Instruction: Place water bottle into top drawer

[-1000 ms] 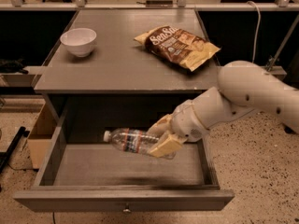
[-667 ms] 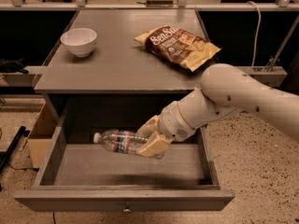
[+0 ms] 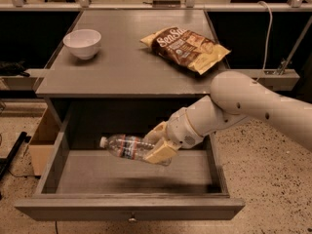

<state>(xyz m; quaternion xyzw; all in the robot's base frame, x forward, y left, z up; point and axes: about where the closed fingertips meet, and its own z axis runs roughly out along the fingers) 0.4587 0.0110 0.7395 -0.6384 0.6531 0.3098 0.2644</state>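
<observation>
Grey table [image 3: 122, 69] bears a white bowl [image 3: 82, 43] left, chip bag [image 3: 185, 49] right; the hand [image 3: 156, 143] hangs below it over the drawer [image 3: 87, 210].

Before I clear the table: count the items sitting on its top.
2: the white bowl on the left and the chip bag on the right. The gripper, jaws shut on the water bottle, hangs inside the open top drawer.

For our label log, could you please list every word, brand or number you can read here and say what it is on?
"SeaSal…": large white lettering on the chip bag; its last letters and the smaller print are too blurred to read.
Label band on the water bottle, which the gripper holds above the floor of the open top drawer: too blurred to read.
</observation>
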